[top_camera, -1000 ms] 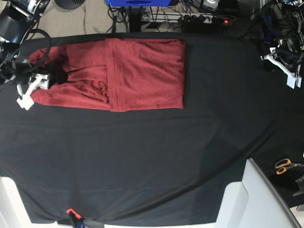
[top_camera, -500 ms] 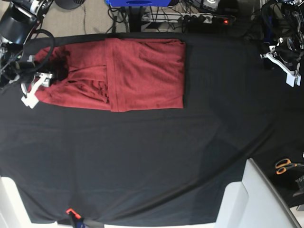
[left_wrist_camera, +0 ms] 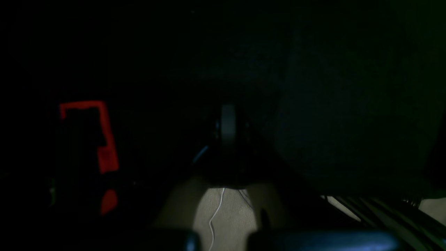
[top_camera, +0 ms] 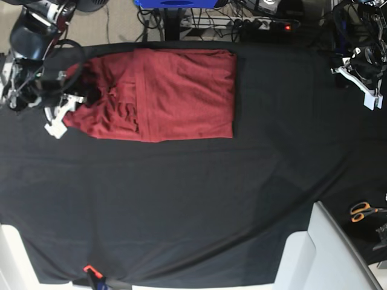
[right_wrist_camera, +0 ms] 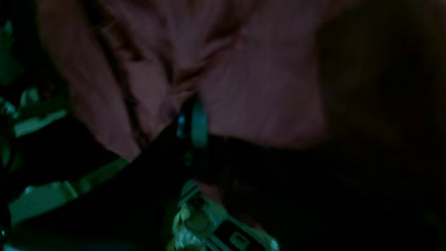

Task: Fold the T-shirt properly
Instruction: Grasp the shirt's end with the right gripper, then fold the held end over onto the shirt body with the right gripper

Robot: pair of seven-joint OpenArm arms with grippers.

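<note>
The brick-red T-shirt (top_camera: 175, 90) lies folded into a rough rectangle at the back left of the black cloth (top_camera: 193, 193), with bunched wrinkles at its left end. My right gripper (top_camera: 60, 119) is at that left end, closing on the shirt's edge. In the dark, blurred right wrist view the red cloth (right_wrist_camera: 244, 80) fills the upper half around the gripper (right_wrist_camera: 195, 122). My left gripper (top_camera: 367, 96) hangs at the far right edge, away from the shirt, with its jaws together and nothing in them. It shows dimly in the left wrist view (left_wrist_camera: 228, 125).
Orange-handled scissors (top_camera: 363, 210) lie at the right edge. A white panel (top_camera: 329, 254) stands at the front right. Cables and a power strip (top_camera: 266, 25) run behind the table. A small orange-red item (top_camera: 91, 269) sits at the front edge.
My right gripper has moved right, dragging the shirt's left end with it. That end is now shorter and more bunched. The left arm has barely moved.
</note>
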